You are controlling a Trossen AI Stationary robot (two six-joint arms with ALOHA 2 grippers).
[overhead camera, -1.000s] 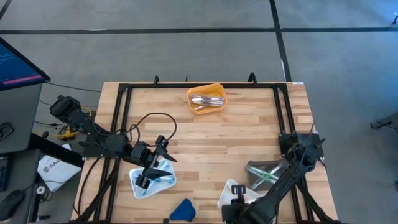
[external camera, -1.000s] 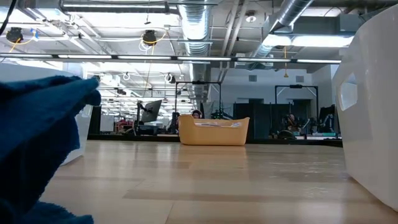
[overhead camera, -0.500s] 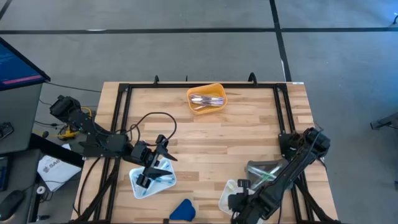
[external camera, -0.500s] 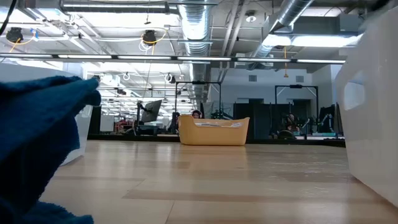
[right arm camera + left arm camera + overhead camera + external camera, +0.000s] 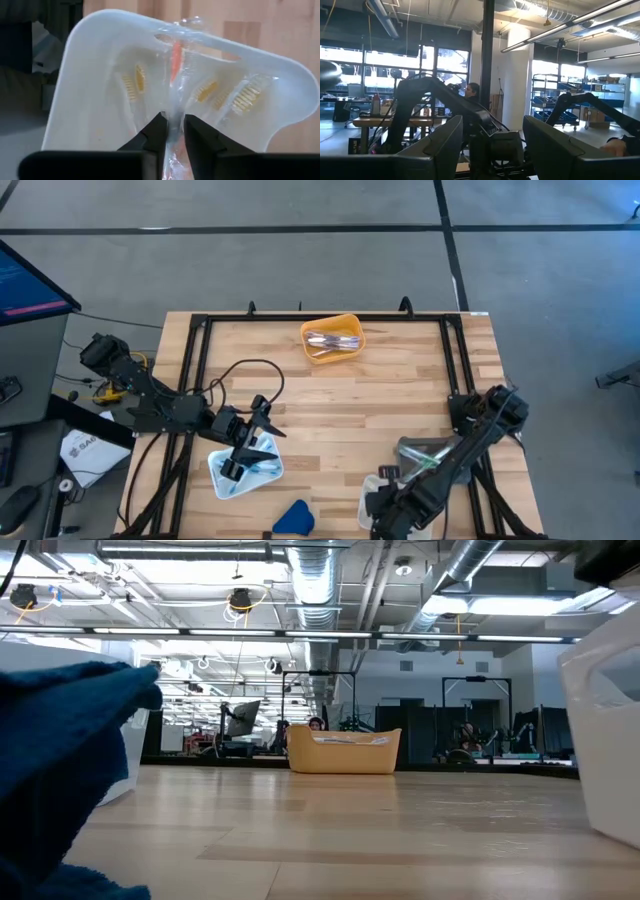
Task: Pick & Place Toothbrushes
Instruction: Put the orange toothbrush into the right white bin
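Two arms work over the wooden table (image 5: 340, 405), which carries four trays. The left arm reaches in from the table's left side, and the left gripper (image 5: 243, 450) hangs over the pale blue tray (image 5: 245, 470) near the front left, its fingers (image 5: 432, 150) half open with nothing between them; blue toothbrushes (image 5: 262, 467) lie in that tray. The right arm runs from the right edge down to the front, where the right gripper (image 5: 172, 135) sits over the white tray (image 5: 100, 90). Its fingers stand only slightly apart around a clear-wrapped orange toothbrush (image 5: 175, 60), which stands up between them inside the tray; whether they actually clamp it cannot be told. An orange tray (image 5: 332, 338) holding pale toothbrushes sits at the far middle edge. A grey tray (image 5: 425, 452) with green toothbrushes (image 5: 428, 464) lies beside the right arm. A dark-blue cloth (image 5: 294, 518) rests at the front edge.
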